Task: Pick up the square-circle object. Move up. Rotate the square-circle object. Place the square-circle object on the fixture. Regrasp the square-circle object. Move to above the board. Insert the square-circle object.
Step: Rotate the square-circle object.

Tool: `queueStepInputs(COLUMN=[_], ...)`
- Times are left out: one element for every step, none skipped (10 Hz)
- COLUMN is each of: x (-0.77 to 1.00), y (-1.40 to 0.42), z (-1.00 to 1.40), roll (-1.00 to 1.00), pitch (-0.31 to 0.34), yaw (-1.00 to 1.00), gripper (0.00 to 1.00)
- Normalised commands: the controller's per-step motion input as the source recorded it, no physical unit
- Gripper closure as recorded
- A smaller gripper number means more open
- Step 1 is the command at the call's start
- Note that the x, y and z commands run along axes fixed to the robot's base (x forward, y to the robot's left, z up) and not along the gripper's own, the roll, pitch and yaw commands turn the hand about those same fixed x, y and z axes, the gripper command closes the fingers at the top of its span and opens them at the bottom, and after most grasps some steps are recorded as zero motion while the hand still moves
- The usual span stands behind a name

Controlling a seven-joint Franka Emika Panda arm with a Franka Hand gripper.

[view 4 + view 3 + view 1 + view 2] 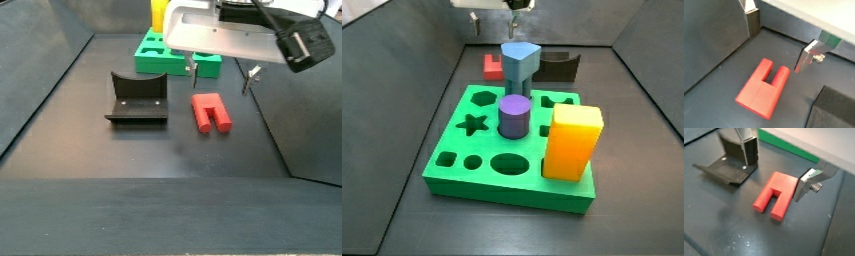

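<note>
Square-circle object (773, 196) lies flat on the dark floor, beside the fixture (135, 99). My gripper (222, 76) hangs just above it with its two fingers (807, 55) spread wide and nothing between them. The red block is not touching either finger.

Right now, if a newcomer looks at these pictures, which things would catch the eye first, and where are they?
The red block lies flat on the dark floor, prongs away from the green board, with the open gripper above it, jaws apart and holding nothing. The fixture stands beside the block, apart from it. On the board stand a tall yellow block, a purple cylinder and a blue-grey piece.
</note>
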Motion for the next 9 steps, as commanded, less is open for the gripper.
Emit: queueStepInputs(x=[0.03,0.03,0.03,0.03,0.00,0.01,0.02,0.03,0.04], y=[0.00,0.00,0.00,0.00,0.00,0.00,0.00,0.00,0.00], z=[-0.03,-0.03,-0.03,-0.03,-1.00,-1.00,-1.00,-1.00,-1.00], roll=[0.01,0.01,0.01,0.01,0.00,0.00,-0.01,-0.03,-0.05], pitch=[-0.052,-0.051,-0.051,-0.050,0.000,-0.007,-0.027,-0.035,-0.041], yaw=[0.93,0.60,0.40,0.26,0.00,-0.04,-0.04,-0.02,-0.02], gripper=[0.00,0.00,0.00,0.00,0.00,0.00,0.00,0.00,0.00])
